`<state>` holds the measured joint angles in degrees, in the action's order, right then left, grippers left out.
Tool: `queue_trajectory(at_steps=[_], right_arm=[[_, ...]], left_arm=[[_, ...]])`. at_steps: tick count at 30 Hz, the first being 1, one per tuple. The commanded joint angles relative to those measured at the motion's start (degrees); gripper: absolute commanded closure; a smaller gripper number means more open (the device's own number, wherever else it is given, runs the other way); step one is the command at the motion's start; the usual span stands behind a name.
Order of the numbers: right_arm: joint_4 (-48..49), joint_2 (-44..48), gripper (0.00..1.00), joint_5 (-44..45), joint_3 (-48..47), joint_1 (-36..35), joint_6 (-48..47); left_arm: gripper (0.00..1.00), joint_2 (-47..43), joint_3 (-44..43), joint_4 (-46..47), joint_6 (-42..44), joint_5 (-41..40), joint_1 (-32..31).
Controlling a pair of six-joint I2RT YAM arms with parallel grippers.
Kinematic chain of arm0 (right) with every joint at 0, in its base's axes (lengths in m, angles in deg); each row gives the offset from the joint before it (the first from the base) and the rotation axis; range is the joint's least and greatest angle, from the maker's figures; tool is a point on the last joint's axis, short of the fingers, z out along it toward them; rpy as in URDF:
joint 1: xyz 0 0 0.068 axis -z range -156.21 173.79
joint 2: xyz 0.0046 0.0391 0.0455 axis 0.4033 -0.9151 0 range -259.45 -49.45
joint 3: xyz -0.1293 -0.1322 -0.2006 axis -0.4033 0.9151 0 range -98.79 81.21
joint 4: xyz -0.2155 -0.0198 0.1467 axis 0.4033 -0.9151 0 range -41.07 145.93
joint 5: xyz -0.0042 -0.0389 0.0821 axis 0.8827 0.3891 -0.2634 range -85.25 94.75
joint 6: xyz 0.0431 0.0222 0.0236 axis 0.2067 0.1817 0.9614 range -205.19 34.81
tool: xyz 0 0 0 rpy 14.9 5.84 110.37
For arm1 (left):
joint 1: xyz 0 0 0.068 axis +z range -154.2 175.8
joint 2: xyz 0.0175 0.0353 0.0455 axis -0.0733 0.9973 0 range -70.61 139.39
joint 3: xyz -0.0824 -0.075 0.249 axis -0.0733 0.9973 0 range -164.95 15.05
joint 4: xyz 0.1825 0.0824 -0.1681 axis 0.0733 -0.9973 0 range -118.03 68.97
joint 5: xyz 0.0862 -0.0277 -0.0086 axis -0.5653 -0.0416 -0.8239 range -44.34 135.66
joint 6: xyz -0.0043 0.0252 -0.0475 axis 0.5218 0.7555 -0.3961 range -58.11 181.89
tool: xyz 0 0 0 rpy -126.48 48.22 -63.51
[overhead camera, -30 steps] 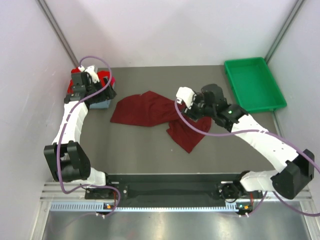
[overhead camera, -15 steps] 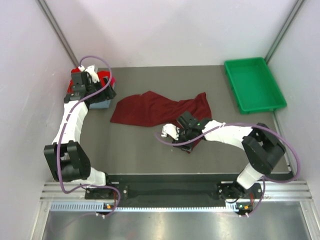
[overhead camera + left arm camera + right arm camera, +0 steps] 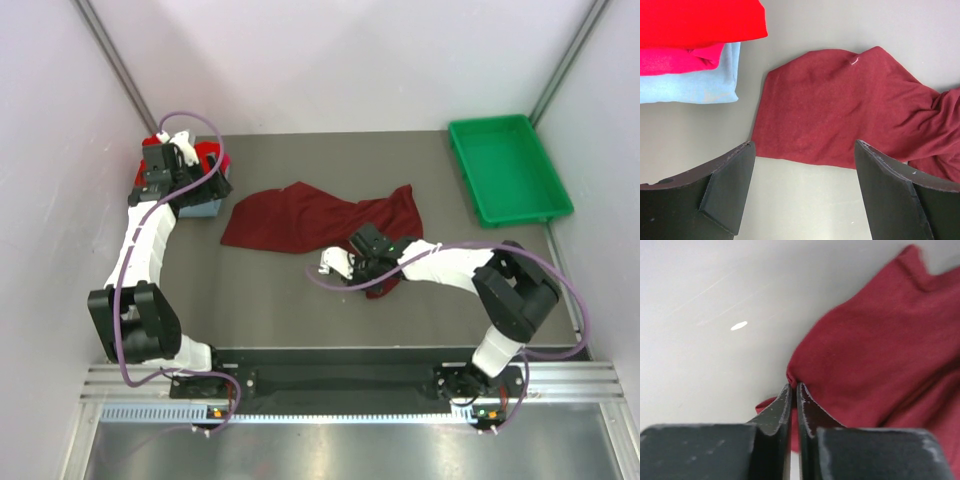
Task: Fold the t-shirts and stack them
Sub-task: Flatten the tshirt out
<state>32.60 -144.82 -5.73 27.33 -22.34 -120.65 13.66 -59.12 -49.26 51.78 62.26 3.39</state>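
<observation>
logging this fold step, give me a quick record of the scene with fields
maroon t-shirt: unfolded, crumpled, mid-table
right jaws: shut, pinching the maroon t-shirt's near edge
left jaws: open, holding nothing, above the table beside the folded stack
stack order: red over pink over grey-blue, far left corner
green tray: far right corner, apart from the shirts

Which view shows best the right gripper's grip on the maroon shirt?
Right wrist view: close up, the shut right gripper pinches the maroon shirt. Top view shows this small; left wrist view shows only the shirt.
</observation>
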Motion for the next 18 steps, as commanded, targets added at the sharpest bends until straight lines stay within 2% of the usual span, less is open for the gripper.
queue_trajectory(at_steps=[1, 4, 8, 11, 14, 18], right_arm=[[0.13, -3.16, 1.0, 5.46, -2.18, -0.63, 0.57], [-1.88, -0.08, 1.0, 9.24, -8.49, -0.01, 0.22], [-7.32, 2.64, 1.0, 11.78, -25.94, 2.26, -0.48], [-8.66, 4.93, 1.0, 13.46, -35.28, 3.15, -2.94], [-8.57, 7.13, 1.0, 15.22, -40.48, 3.41, -5.31], [-7.87, 8.62, 1.0, 16.63, -43.58, 3.41, -6.11]], left_arm=[[0.16, -0.16, -2.21, 0.45, 0.7, -0.43, 0.23], [0.16, -0.16, -1.33, 0.54, 1.58, -0.95, 0.14], [0.16, 0.02, -0.45, 1.07, 3.68, -3.32, 0.05], [0.18, 0.02, -0.1, 1.77, 6.75, -5.26, -0.04], [0.26, -0.68, 0.95, 1.51, 11.23, -5.0, -0.65], [0.25, -5.5, 9.71, 2.82, 21.34, -5.08, -2.67]])
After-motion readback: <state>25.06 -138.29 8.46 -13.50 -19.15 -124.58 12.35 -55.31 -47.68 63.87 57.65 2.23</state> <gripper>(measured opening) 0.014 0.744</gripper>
